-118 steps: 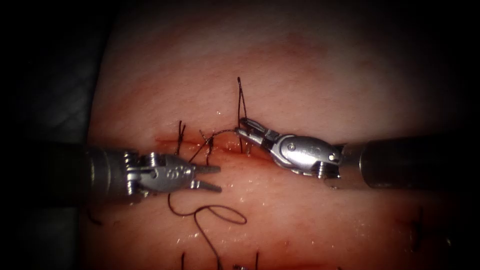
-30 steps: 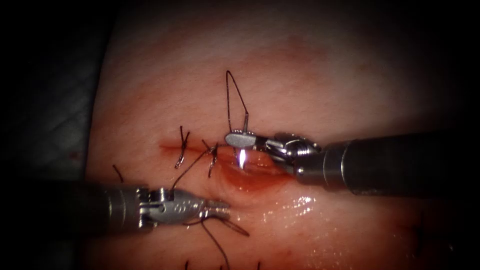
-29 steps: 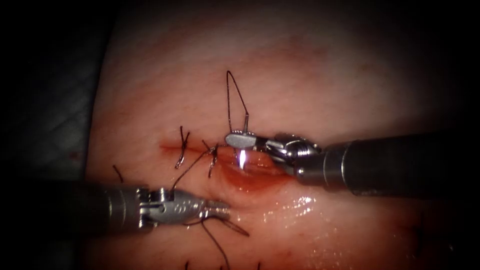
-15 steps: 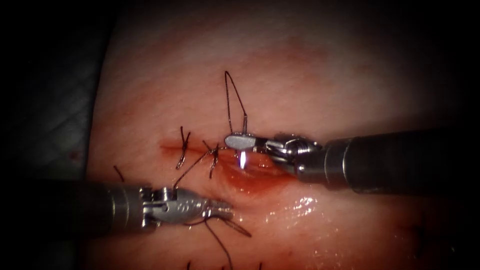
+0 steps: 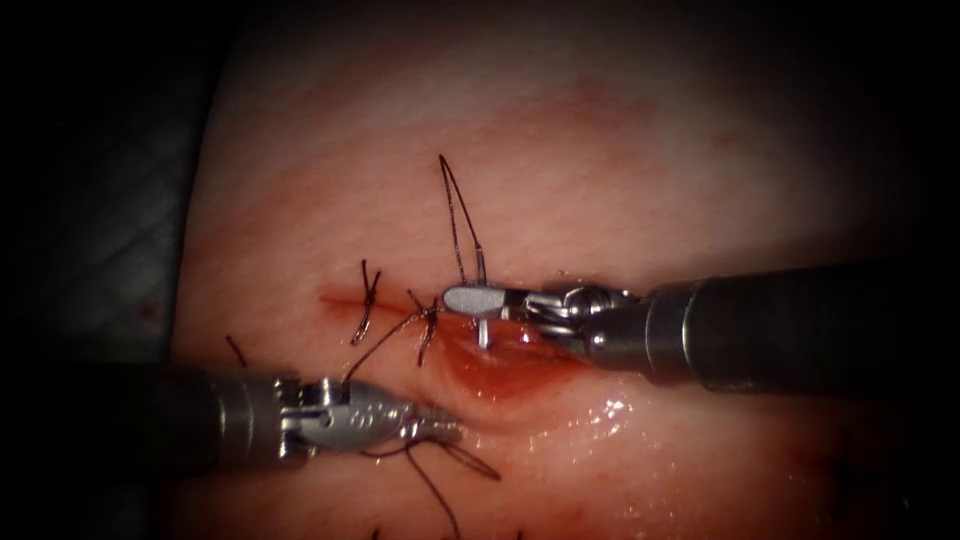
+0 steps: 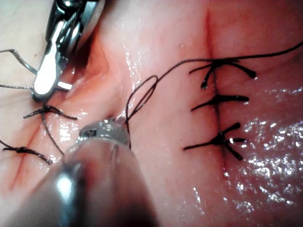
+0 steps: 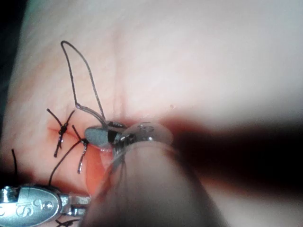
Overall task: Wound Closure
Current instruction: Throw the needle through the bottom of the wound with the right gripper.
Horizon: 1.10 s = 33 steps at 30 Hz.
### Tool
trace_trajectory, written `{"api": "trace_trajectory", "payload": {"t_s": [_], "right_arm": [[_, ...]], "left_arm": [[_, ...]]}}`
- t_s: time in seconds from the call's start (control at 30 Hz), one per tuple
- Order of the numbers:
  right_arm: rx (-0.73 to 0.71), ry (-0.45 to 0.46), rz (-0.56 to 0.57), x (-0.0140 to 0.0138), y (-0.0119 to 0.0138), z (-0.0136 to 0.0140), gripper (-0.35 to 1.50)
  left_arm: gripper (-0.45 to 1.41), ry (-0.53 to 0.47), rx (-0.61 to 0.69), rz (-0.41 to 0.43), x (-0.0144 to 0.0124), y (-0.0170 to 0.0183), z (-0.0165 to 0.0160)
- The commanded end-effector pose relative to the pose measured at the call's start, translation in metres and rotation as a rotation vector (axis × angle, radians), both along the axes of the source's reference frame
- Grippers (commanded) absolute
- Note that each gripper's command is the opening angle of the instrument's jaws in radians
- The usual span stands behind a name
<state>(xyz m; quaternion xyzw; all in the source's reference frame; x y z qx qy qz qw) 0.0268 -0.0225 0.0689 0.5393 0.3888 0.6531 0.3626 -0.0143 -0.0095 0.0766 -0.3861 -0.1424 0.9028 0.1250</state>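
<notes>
At cut (image 5: 500,345): right tool (image 5: 478,300) grips needle (image 5: 482,333) entering tissue (image 5: 600,160); left tool (image 5: 435,425) holds nothing.

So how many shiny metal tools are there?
2. The left tool, below the cut, grips nothing. The right tool, over the cut, grips the needle, whose tip dips into the tissue. None seems hidden.

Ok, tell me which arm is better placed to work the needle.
Right, probably: the right arm's fingers grip the curved steel needle at the red open cut, while the left arm's fingers sit below it, empty over dark thread.
</notes>
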Motion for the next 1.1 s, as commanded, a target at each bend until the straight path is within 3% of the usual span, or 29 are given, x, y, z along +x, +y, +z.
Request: {"api": "trace_trajectory", "payload": {"t_s": [0.03,0.57,0.7,0.73,0.8,0.83,0.87,1.1], "right_arm": [[0.008,0.002,-0.003,0.0006,-0.0006,0.0005,-0.35],[0.102,0.024,0.0,0.0011,-0.0017,-0.0002,-0.35],[-0.014,0.02,0.044,0.0005,-0.0004,-0.0003,-0.35],[-0.063,0.008,0.057,0.0004,0.0002,-0.0002,-0.03],[-0.137,-0.032,0.067,0.0001,0.0009,0.0001,0.41],[-0.203,-0.079,0.082,-0.0002,0.0018,0.0005,0.91],[-0.227,-0.098,0.087,-0.0004,0.0023,0.0008,1.01],[-0.337,-0.172,0.094,-0.0037,0.007,0.0033,1.08]], "left_arm": [[-0.1,-0.001,0.0,0.001,-0.0006,-0.0002,0.0005],[-0.1,-0.001,0.001,0.0,-0.0006,-0.0002,0.0005],[-0.1,-0.001,0.0,0.001,-0.0005,-0.0003,0.0004],[-0.1,0.0,0.005,-0.002,-0.0003,-0.0005,0.0002],[-0.08,-0.015,-0.013,0.009,-0.0002,-0.0006,0.0],[-0.01,-0.054,-0.03,0.02,-0.0001,-0.0006,-0.0003],[0.0,-0.077,-0.042,0.026,-0.0001,-0.0005,-0.0004],[0.12,-0.154,-0.118,0.066,-0.0003,0.0,-0.0015]]}}
